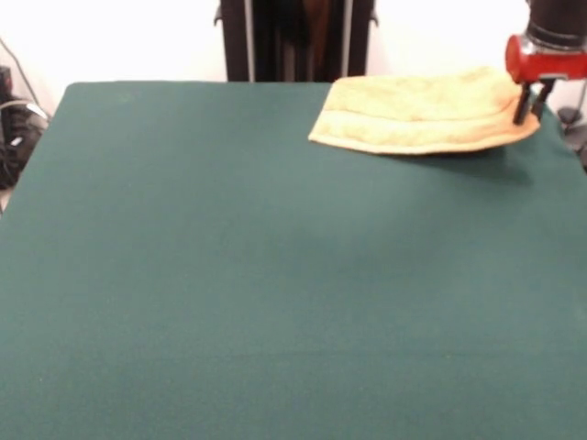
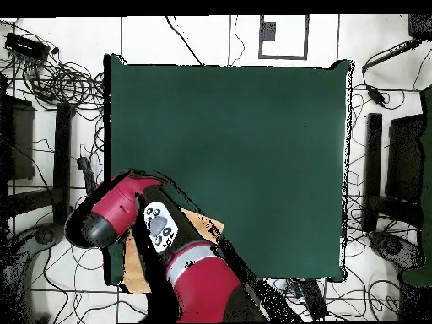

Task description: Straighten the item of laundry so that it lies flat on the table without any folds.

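Observation:
The yellow-orange towel lies folded over on itself at the far right corner of the dark green table, with its long edges stacked. My gripper is at the towel's right end, its dark fingers shut on that edge, which is raised a little above the table and casts a shadow below. In the overhead view the red arm covers most of the towel; only orange bits show at the table's near left corner. The gripper itself is hidden there.
The robot's black pedestal stands behind the table's far edge. Cables and dark gear lie off the table's left side. The towel sits close to the table's right and far edges.

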Controlling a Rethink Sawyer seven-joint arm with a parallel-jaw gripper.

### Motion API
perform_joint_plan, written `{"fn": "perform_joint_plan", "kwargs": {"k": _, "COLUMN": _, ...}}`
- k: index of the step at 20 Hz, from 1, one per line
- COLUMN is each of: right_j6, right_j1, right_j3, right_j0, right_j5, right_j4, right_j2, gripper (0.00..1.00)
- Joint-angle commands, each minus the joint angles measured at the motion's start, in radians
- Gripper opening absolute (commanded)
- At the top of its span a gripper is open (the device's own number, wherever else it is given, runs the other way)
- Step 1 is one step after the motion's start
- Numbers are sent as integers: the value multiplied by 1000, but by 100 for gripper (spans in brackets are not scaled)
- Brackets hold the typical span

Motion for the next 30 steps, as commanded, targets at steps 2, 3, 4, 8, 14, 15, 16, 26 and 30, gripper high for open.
{"fn": "perform_joint_plan", "kwargs": {"k": 2, "right_j6": -280, "right_j1": -33, "right_j3": -96, "right_j0": -21, "right_j5": 65, "right_j4": 24, "right_j2": 143, "gripper": 0}}
{"fn": "perform_joint_plan", "kwargs": {"k": 3, "right_j6": -267, "right_j1": -34, "right_j3": -92, "right_j0": -18, "right_j5": 54, "right_j4": 14, "right_j2": 139, "gripper": 0}}
{"fn": "perform_joint_plan", "kwargs": {"k": 4, "right_j6": -254, "right_j1": -35, "right_j3": -88, "right_j0": -15, "right_j5": 43, "right_j4": 5, "right_j2": 135, "gripper": 0}}
{"fn": "perform_joint_plan", "kwargs": {"k": 8, "right_j6": -243, "right_j1": -25, "right_j3": -96, "right_j0": -8, "right_j5": 22, "right_j4": -16, "right_j2": 129, "gripper": 0}}
{"fn": "perform_joint_plan", "kwargs": {"k": 14, "right_j6": -290, "right_j1": -35, "right_j3": -116, "right_j0": -13, "right_j5": 65, "right_j4": -16, "right_j2": 140, "gripper": 0}}
{"fn": "perform_joint_plan", "kwargs": {"k": 15, "right_j6": -298, "right_j1": -39, "right_j3": -116, "right_j0": -14, "right_j5": 77, "right_j4": -13, "right_j2": 141, "gripper": 0}}
{"fn": "perform_joint_plan", "kwargs": {"k": 16, "right_j6": -303, "right_j1": -42, "right_j3": -114, "right_j0": -17, "right_j5": 78, "right_j4": -15, "right_j2": 144, "gripper": 0}}
{"fn": "perform_joint_plan", "kwargs": {"k": 26, "right_j6": -337, "right_j1": -33, "right_j3": -127, "right_j0": -17, "right_j5": 99, "right_j4": -30, "right_j2": 146, "gripper": 0}}
{"fn": "perform_joint_plan", "kwargs": {"k": 30, "right_j6": -285, "right_j1": -22, "right_j3": -97, "right_j0": -4, "right_j5": 50, "right_j4": -83, "right_j2": 99, "gripper": 0}}
